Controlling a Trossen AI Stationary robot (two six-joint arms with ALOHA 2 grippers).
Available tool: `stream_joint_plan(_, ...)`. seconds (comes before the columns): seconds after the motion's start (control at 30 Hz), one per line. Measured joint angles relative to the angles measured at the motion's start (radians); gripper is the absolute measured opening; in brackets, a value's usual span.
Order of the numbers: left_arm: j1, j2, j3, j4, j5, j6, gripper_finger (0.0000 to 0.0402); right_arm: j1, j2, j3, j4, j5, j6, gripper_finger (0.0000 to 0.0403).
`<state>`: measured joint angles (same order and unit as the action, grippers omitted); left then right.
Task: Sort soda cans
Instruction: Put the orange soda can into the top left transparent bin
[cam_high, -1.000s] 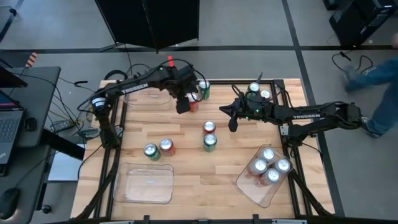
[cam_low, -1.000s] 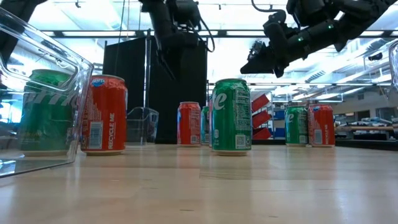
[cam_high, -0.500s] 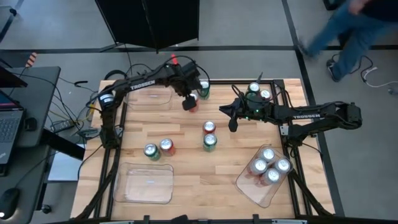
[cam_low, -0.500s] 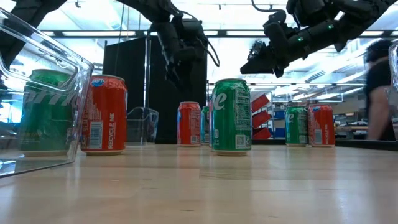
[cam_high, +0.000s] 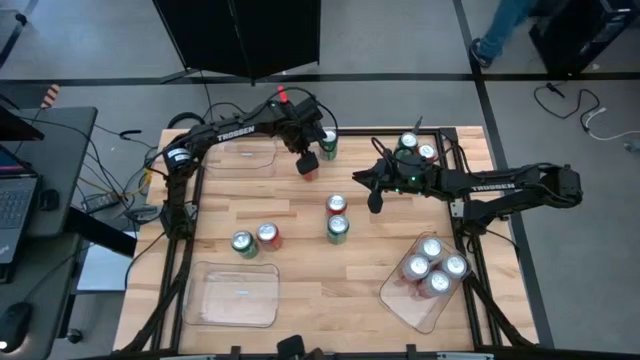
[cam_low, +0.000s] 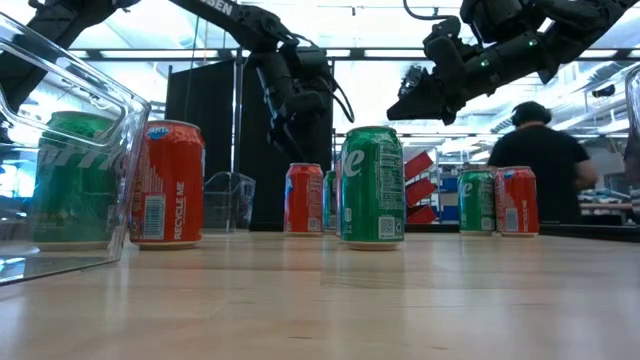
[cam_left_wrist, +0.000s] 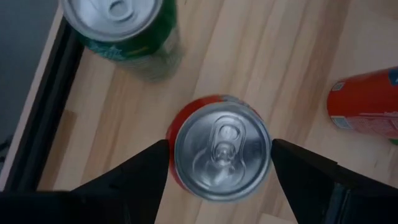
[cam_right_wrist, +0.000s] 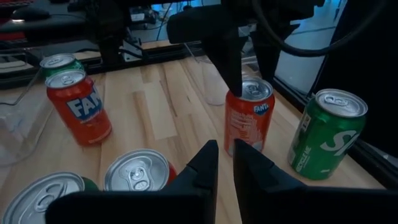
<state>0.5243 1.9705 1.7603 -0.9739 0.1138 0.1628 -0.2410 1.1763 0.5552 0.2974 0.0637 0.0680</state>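
My left gripper (cam_left_wrist: 219, 152) is open above a red can (cam_left_wrist: 221, 186) that stands upright near the table's far edge (cam_high: 308, 172). One finger stands on each side of the can's silver top. A green can (cam_left_wrist: 124, 25) stands just beyond it. My right gripper (cam_right_wrist: 225, 163) is shut and empty. It hovers above the table's middle (cam_high: 373, 198), over a red can (cam_high: 336, 205) and a green can (cam_high: 337, 228). Another green can (cam_high: 242, 243) and red can (cam_high: 268, 235) stand toward the left. My left gripper comes at the red can from above, pointing down, with a finger (cam_left_wrist: 146, 171) on each side of the top rim (cam_left_wrist: 177, 134). I cannot tell whether the fingers touch the can. The can stands upright on the table.
A clear tray (cam_high: 412, 300) at the near right holds several silver-topped cans. Two clear trays lie on the left, one near (cam_high: 232, 293) and one far (cam_high: 240, 155). Two more cans (cam_high: 415, 147) stand at the far right edge. A person (cam_low: 540, 165) is in the room behind.
My left gripper has moved toward the table's right and come down over the red can at the far edge, so that its fingers now straddle the can's top. A person has moved through the room beyond the table.
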Motion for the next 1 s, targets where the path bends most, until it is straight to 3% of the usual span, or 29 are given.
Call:
stream_joint_plan(0.3,0.0,0.0,0.001,-0.002,-0.004,0.017,0.0287,0.0,0.0,0.0,0.002,-0.005,-0.001,0.0045)
stream_joint_plan(0.57,0.0,0.002,0.074,-0.087,-0.01,0.007,0.0287,0.0,0.0,0.0,0.007,-0.005,-0.011,0.006)
stream_joint_plan(1.0,0.005,0.002,0.012,-0.107,0.002,-0.018,0.0287,0.0,0.0,0.0,0.016,-0.006,-0.011,0.0072)
